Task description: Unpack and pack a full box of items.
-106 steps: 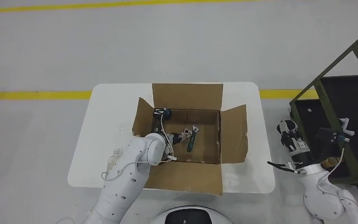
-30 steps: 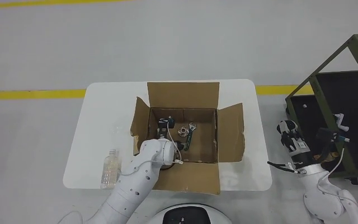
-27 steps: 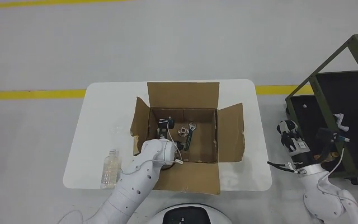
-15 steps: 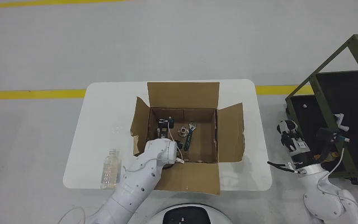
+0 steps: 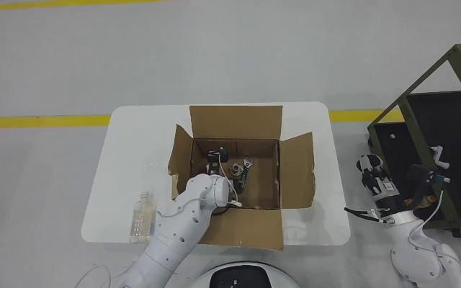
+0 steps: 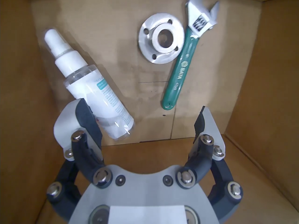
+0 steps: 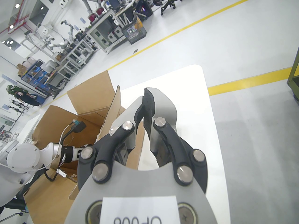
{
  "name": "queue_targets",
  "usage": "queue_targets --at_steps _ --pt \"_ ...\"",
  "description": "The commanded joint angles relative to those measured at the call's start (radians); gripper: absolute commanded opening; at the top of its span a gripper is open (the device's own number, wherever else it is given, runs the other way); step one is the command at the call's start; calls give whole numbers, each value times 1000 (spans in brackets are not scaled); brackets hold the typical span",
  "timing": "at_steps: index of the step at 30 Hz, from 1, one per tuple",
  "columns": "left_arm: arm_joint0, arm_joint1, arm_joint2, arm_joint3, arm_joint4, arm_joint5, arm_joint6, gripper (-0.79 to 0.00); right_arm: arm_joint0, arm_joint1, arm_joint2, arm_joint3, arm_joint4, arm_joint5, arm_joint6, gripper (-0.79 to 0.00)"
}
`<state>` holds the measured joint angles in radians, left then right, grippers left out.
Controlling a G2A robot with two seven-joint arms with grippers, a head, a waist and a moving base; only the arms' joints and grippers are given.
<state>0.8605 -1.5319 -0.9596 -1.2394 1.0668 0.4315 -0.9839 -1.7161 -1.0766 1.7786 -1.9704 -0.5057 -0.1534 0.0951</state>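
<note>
The cardboard box is sitting open in the middle of the white table, its four flaps folded outward. From above, the left arm is reaching down into it over the near wall. That arm's wrist camera is looking at the box floor, where a clear spray bottle with a white cap is lying on its side toward the left wall. A metal flange is lying flat mid-floor, and a green-handled adjustable wrench is resting against the flange's right rim. The left gripper is hanging with its jaws spread wide, one pad just beside the spray bottle's base. Bare floor is showing between the wrench and the right wall.

A plastic water bottle is lying by the table's near left edge. The right gripper is hanging off the table's right edge, jaws pressed together on nothing, beside a green cart.
</note>
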Motion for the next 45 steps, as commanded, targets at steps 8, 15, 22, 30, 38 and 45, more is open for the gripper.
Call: queue_targets --at_steps 8,15,22,30,38,45 --pt "-14 1 -5 26 87 45 4 0 0 0 0 0 0 0 0 -736" --pt "-52 -14 9 114 90 66 26 -62 0 0 0 0 0 0 0 -727" --pt "-73 -29 32 177 100 74 45 -166 0 0 0 0 0 0 0 -717" --pt "-82 -41 38 221 108 78 55 -225 0 0 0 0 0 0 0 -708" --pt "-84 -47 35 229 117 77 53 -332 0 0 0 0 0 0 0 -702" --pt "-75 -50 34 221 142 71 50 -505 0 0 0 0 0 0 0 -705"
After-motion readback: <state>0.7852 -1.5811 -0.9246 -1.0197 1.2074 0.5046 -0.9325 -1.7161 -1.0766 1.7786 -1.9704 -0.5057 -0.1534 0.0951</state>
